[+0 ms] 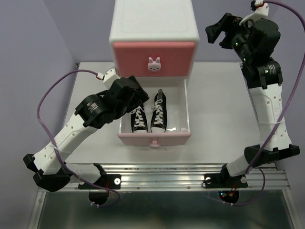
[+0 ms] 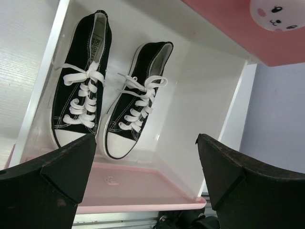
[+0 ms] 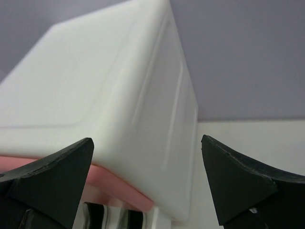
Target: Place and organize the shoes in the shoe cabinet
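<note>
Pale grey tabletop [image 1: 90, 143] under a lilac wall [image 1: 28, 43]. At its far middle, small white plastic two-drawer shoe cabinet [image 1: 153, 28]: dark pink upper drawer front [image 1: 171, 57] shut, pale pink lower drawer [image 1: 155, 139] standing open toward the near edge. Inside, pair of black canvas lace-up sneakers [image 1: 150, 117], side by side, toes near, kept left, likely to leave the right part free. No orange pair in view. Over the drawer's left wall, left gripper [image 1: 139, 98], fingers spread, holding nothing. High at far right beside the cabinet top, right gripper [image 1: 221, 31], likewise spread and empty, touching nothing. Bare table either side; drawer front near the metal rail [image 1: 190, 174].
</note>
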